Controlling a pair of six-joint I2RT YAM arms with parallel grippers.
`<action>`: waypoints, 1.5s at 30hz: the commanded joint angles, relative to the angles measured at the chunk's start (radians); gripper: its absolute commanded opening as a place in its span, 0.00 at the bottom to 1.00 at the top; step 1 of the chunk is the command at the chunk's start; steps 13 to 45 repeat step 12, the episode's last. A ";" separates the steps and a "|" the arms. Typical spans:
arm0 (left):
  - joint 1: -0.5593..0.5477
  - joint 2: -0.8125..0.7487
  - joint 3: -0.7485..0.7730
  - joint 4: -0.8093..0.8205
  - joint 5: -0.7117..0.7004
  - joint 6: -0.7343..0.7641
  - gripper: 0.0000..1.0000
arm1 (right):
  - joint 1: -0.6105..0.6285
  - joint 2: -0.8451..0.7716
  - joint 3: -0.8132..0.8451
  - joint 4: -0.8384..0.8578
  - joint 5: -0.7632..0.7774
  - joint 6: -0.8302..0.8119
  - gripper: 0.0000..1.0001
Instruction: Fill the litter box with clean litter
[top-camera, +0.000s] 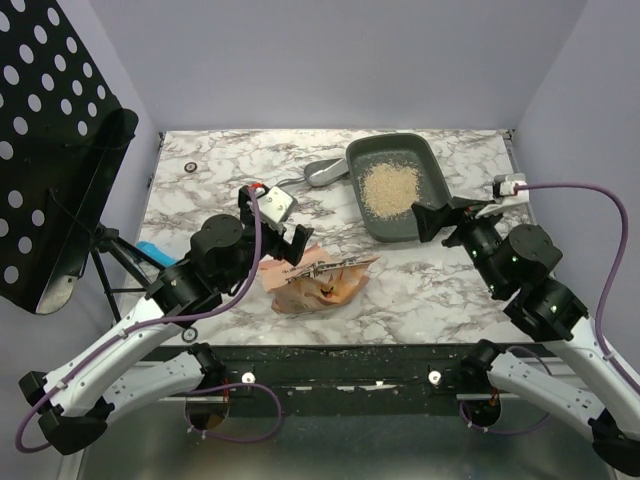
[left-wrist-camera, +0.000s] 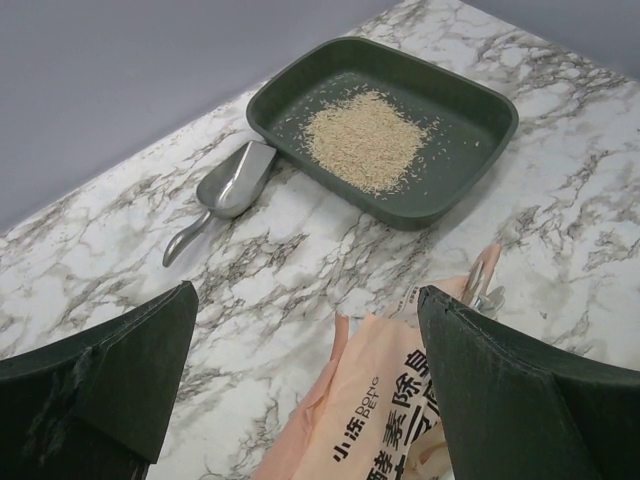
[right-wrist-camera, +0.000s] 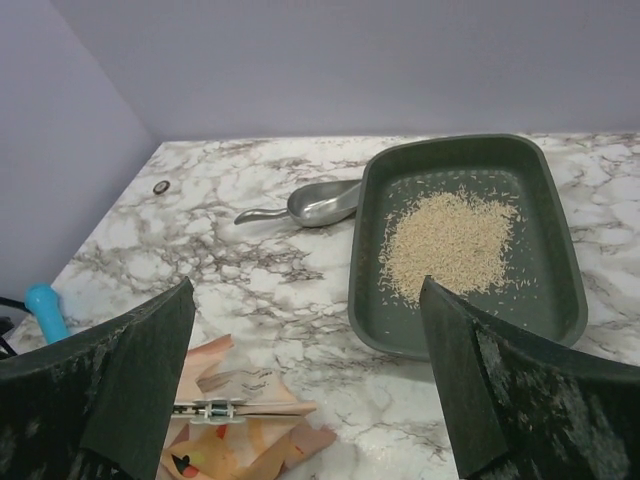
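The litter box (top-camera: 395, 150), a dark grey tray, sits at the back right of the marble table. A heap of pale tan clean litter (top-camera: 390, 190) lies inside it, with bare floor around the heap. Both show in the left wrist view, litter box (left-wrist-camera: 470, 130) and clean litter (left-wrist-camera: 365, 140), and in the right wrist view, litter box (right-wrist-camera: 540, 250) and clean litter (right-wrist-camera: 450, 240). My left gripper (top-camera: 272, 228) hangs open just above the orange printed bag (top-camera: 318, 282), holding nothing. My right gripper (top-camera: 450, 215) is open and holds nothing, hovering at the box's near right corner.
A grey metal scoop (top-camera: 322, 172) lies left of the box. The crumpled bag (left-wrist-camera: 390, 400) carries a metal clip (right-wrist-camera: 215, 408). A small ring (top-camera: 191, 166) rests at the back left, a blue object (top-camera: 150, 252) at the left edge. A black perforated stand (top-camera: 60, 150) looms on the left.
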 joint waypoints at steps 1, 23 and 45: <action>0.001 -0.003 -0.030 0.081 -0.087 0.006 0.99 | 0.006 -0.085 -0.083 0.135 0.051 -0.032 1.00; 0.001 -0.037 -0.108 0.135 -0.143 0.029 0.99 | 0.006 -0.072 -0.087 0.146 0.090 -0.041 1.00; 0.001 -0.037 -0.108 0.135 -0.143 0.029 0.99 | 0.006 -0.072 -0.087 0.146 0.090 -0.041 1.00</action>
